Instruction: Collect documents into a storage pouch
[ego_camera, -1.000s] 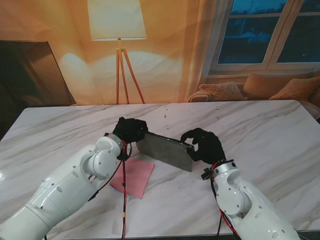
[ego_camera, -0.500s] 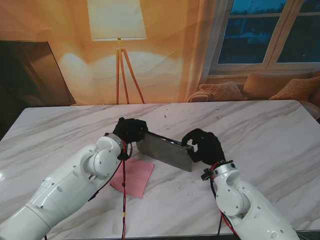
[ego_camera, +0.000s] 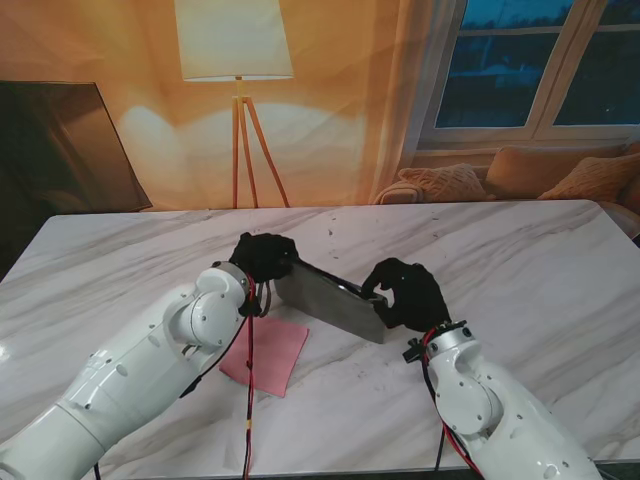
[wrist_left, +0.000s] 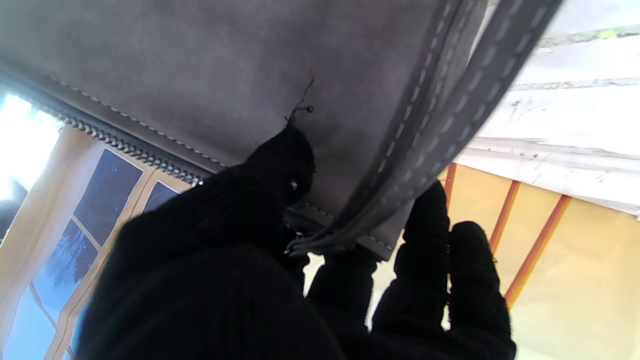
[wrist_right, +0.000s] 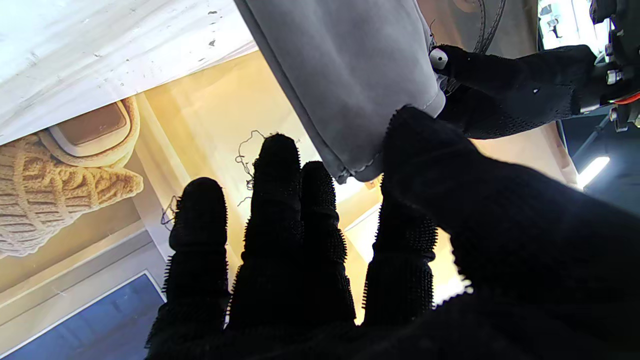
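Marble-veined white table (ego_camera: 560, 260) lies under your two black-gloved hands. Nearest your left arm, a flat pink piece of fabric (ego_camera: 266, 355) rests on the stone, a soft-cornered rectangle, partly under the arm. Your left hand (ego_camera: 262, 256) pinches one end of the grey pouch (ego_camera: 330, 300), thumb against the suede-like face beside its stitched seam and metal zipper teeth. The pouch hangs tilted between both hands, off the table. Your right hand (ego_camera: 405, 292) clamps the other end, thumb on the cloth, nubbed fingers (wrist_right: 280, 210) upright and spread apart.
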